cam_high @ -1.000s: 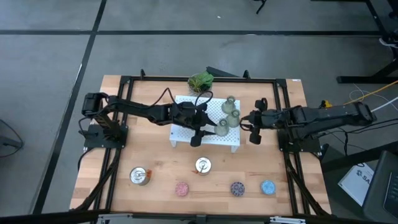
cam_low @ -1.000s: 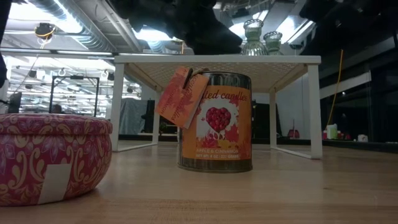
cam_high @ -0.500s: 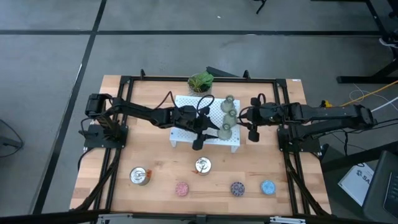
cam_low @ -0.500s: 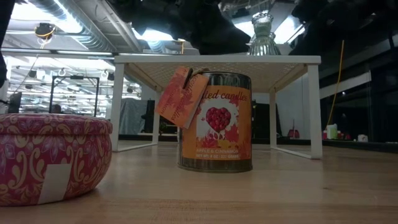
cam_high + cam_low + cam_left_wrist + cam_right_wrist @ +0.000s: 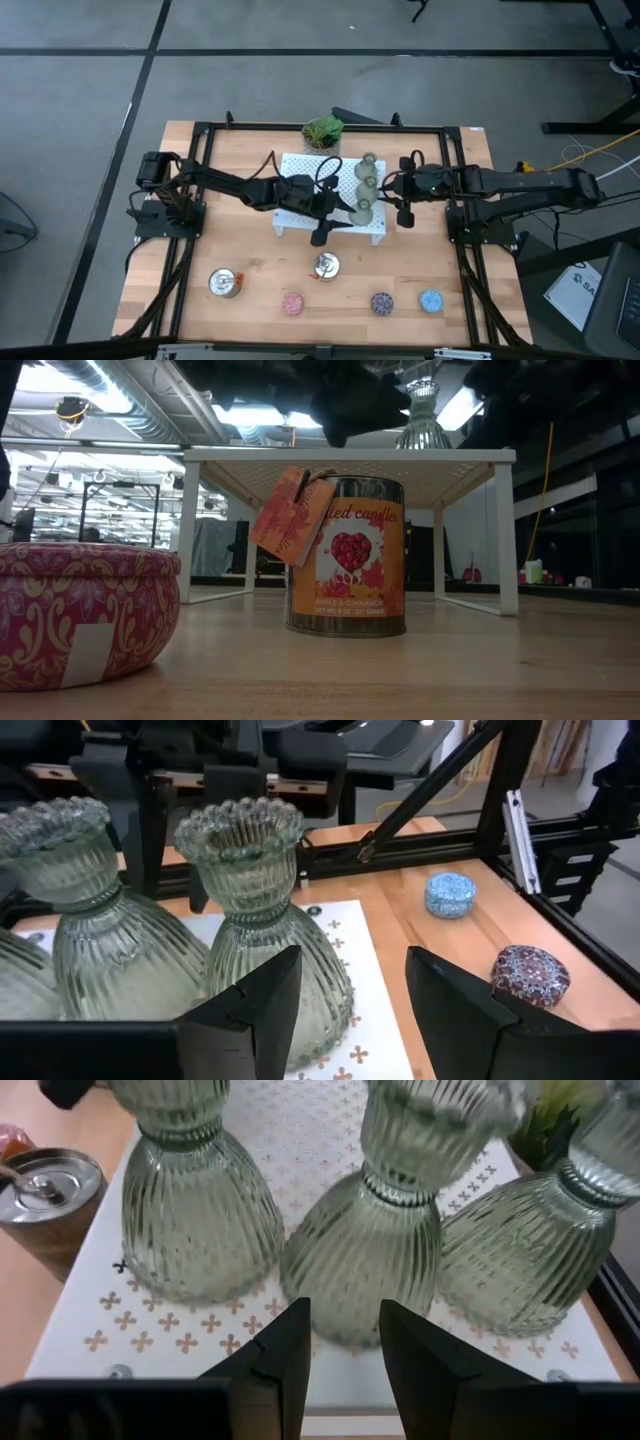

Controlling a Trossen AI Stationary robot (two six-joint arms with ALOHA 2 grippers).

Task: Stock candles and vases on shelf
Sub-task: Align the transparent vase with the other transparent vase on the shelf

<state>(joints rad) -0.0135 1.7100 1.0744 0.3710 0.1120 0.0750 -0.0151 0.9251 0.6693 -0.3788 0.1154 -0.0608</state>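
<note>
Three olive-green ribbed vases (image 5: 366, 186) stand upright in a far-to-near row on the right part of the white shelf (image 5: 300, 212). My left gripper (image 5: 350, 1010) is open over the shelf, just left of the nearest vase (image 5: 265, 920). My right gripper (image 5: 345, 1345) is open at the shelf's right edge, pointing at the middle vase (image 5: 365, 1250). Two silver tin candles (image 5: 326, 266), (image 5: 226, 283) and pink (image 5: 292, 303), dark (image 5: 381, 302) and light blue (image 5: 431, 300) candles stand on the table near its front edge. My left gripper has nothing between its fingers. One finger (image 5: 255, 1010) stands in front of the nearest vase's belly, and I cannot tell whether it touches. My right gripper's fingertips (image 5: 290, 1325) stand level at the middle vase's lower belly (image 5: 350, 1315), which is wider than their gap. I cannot tell whether they touch it.
A leafy potted plant (image 5: 323, 131) stands behind the shelf. A black frame rail (image 5: 455, 180) borders the table. In the low view the orange-labelled tin (image 5: 346, 555) stands before the shelf's legs and the pink candle (image 5: 85, 610) sits close by on the left.
The middle vase has slid toward the table's left and now lines up with the other two. In the low view two vase necks stood side by side and now show as one. My left gripper has swung a little toward the right, and my right gripper has edged toward the vases.
</note>
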